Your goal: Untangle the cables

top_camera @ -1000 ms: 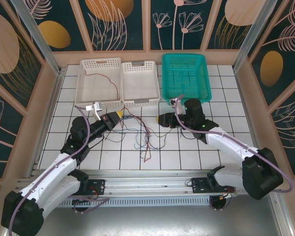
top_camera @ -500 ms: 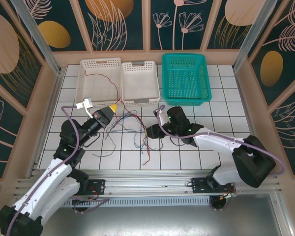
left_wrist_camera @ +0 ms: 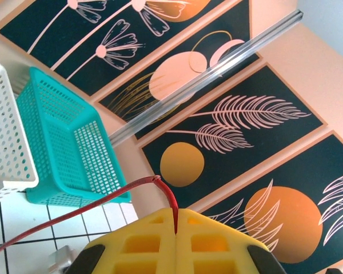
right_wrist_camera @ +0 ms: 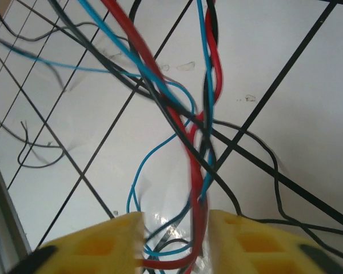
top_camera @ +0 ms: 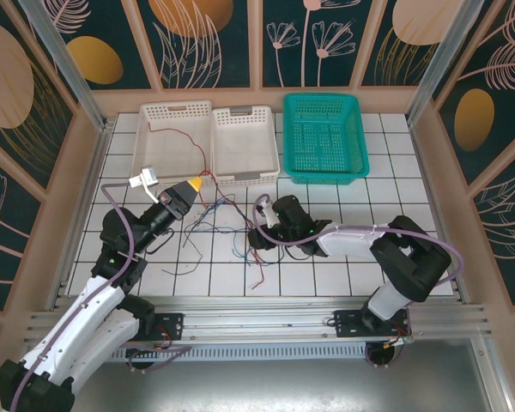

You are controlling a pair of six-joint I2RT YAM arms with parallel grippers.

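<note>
**Top external view:** The cables (top_camera: pixel 227 225) form a loose tangle of thin red, black and blue strands at the middle of the white tiled worktop (top_camera: pixel 395 193), in front of the white baskets (top_camera: pixel 245 146). The left tool (top_camera: pixel 195 184) is raised at the tangle's left edge. The right tool (top_camera: pixel 256 233) sits low at its right side.

**Left wrist view:** The yellow fingers (left_wrist_camera: pixel 137 245) are closed together, pinching one red strand (left_wrist_camera: pixel 74 214) at their seam.

**Right wrist view:** The jaws stand apart. Twisted red, blue and black strands pass through the gap, not clamped.
</note>
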